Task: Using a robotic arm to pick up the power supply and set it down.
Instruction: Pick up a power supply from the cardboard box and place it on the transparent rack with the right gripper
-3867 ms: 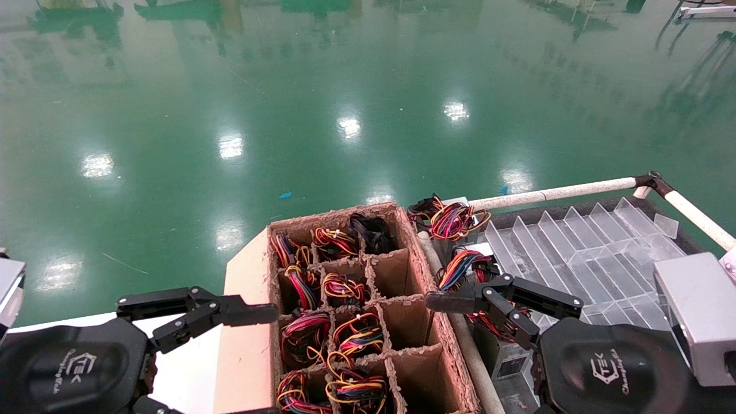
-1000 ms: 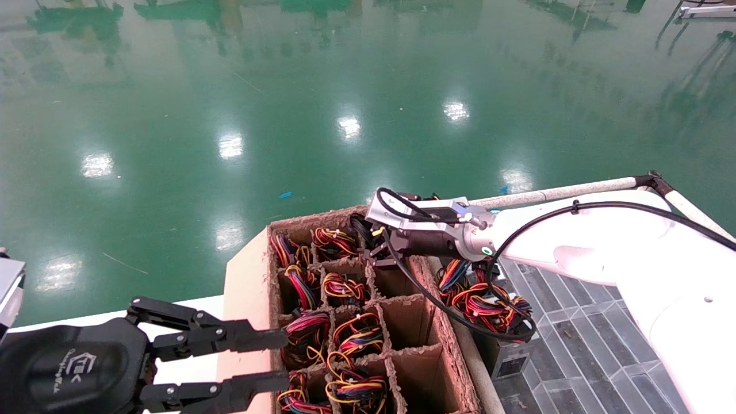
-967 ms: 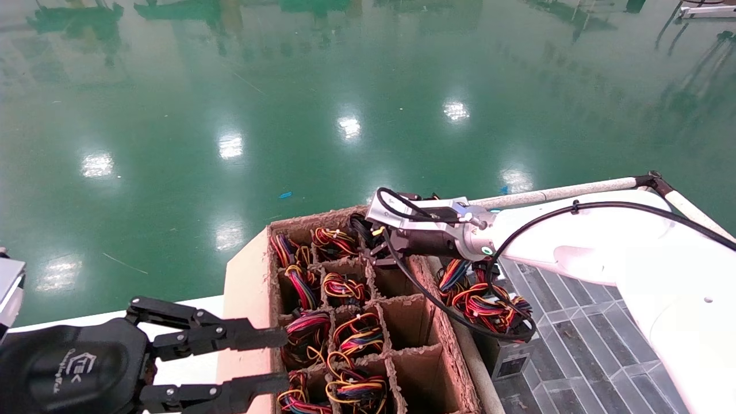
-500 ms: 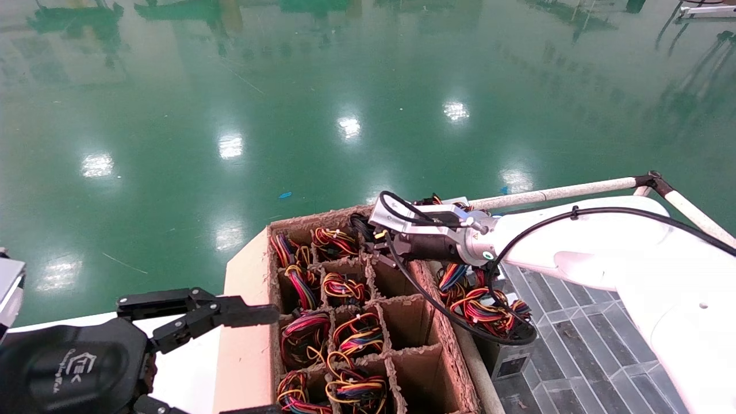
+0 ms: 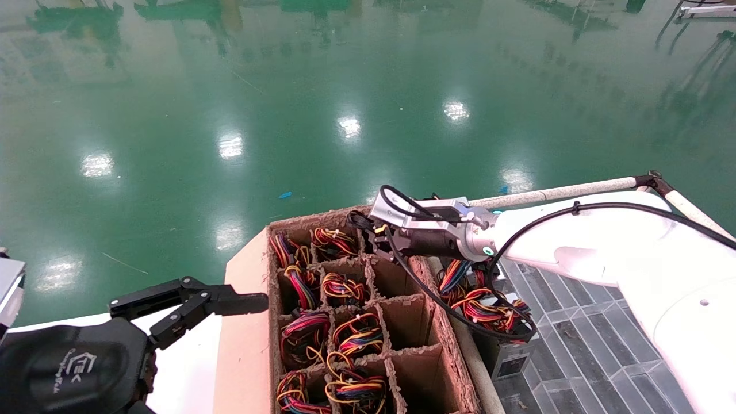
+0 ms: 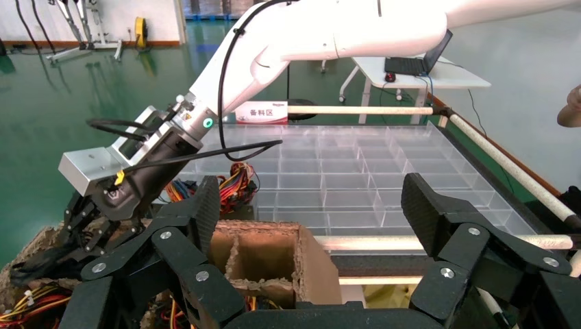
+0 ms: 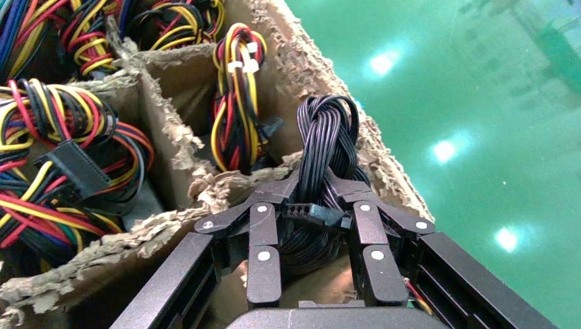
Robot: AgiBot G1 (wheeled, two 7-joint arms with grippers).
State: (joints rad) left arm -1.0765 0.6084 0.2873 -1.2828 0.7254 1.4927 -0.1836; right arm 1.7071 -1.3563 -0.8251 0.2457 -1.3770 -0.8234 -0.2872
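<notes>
Of the power supply only its thick black cable bundle shows, rising out of the far right cell of the cardboard box; the metal body is hidden in the cell. My right gripper is closing on this bundle, a black connector lying between the fingers. In the head view the right gripper reaches over the box's far corner, with black cables at the rim. My left gripper is open and holds nothing, low at the box's near left, one finger over the flap.
Most of the box's other cells hold red-yellow-orange wire bundles. More boxes with coloured wires stand right of the box, beside a clear divided tray. A white rail runs behind it. Green floor lies beyond.
The right arm reached from near the camera to the far cell; it came down and is now closing on the black cables. The left gripper opened a little wider.
</notes>
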